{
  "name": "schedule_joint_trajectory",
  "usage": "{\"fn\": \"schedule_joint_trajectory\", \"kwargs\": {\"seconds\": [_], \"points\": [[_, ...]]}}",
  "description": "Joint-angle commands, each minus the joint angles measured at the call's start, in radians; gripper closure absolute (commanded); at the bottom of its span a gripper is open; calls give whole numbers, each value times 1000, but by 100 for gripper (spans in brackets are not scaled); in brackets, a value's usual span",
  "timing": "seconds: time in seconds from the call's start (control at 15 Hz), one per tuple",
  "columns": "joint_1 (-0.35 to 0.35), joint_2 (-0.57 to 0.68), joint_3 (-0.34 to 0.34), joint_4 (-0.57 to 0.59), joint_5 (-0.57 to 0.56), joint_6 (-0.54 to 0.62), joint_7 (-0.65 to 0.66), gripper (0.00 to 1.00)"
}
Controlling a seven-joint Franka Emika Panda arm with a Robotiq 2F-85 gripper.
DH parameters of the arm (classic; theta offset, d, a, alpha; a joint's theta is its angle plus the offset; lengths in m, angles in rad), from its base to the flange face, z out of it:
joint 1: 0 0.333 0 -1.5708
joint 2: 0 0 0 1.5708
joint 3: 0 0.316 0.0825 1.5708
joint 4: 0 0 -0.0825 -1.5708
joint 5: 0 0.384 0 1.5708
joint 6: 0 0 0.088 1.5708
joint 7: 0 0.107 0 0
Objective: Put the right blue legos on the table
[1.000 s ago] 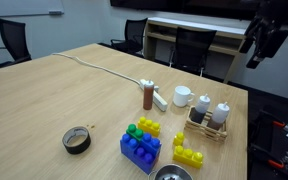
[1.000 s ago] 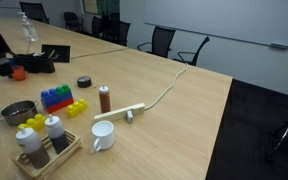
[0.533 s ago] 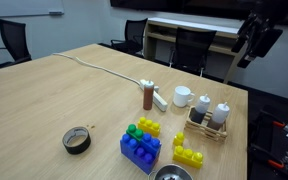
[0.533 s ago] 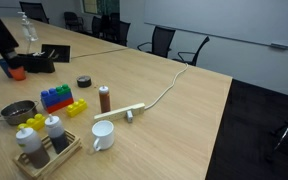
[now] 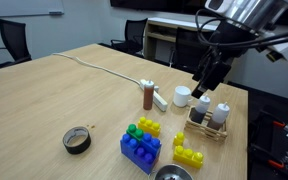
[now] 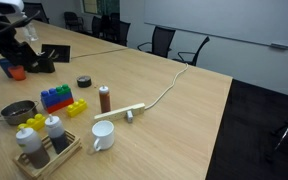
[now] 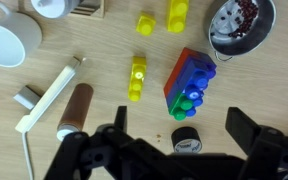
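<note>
A lego stack lies on the table: a wide blue block on red, with a green piece on it. Small dark-blue studs beside the green piece look like the small blue brick; I cannot separate it cleanly from the big block. The stack shows in both exterior views. My gripper is open and empty, high above the table, with the stack just beyond its fingertips. It hangs above the lego bricks.
Yellow bricks lie near the stack. A tape roll, a metal bowl, a brown bottle, a white mug, a white cable plug and a condiment caddy stand around.
The arm has swung from the far upper corner in over the table and now hangs above the lego bricks. The objects have not moved.
</note>
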Motion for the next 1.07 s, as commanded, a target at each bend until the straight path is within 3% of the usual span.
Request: {"fn": "schedule_joint_trajectory", "kwargs": {"seconds": [0.0,0.53,0.73,1.0], "points": [[10,140,-5,76,53,79,-5,0],[14,185,-6,95,60,81,-8,0],[23,219,1,114,68,120,26,0],[62,303,-7,164,-20,149,165,0]]}}
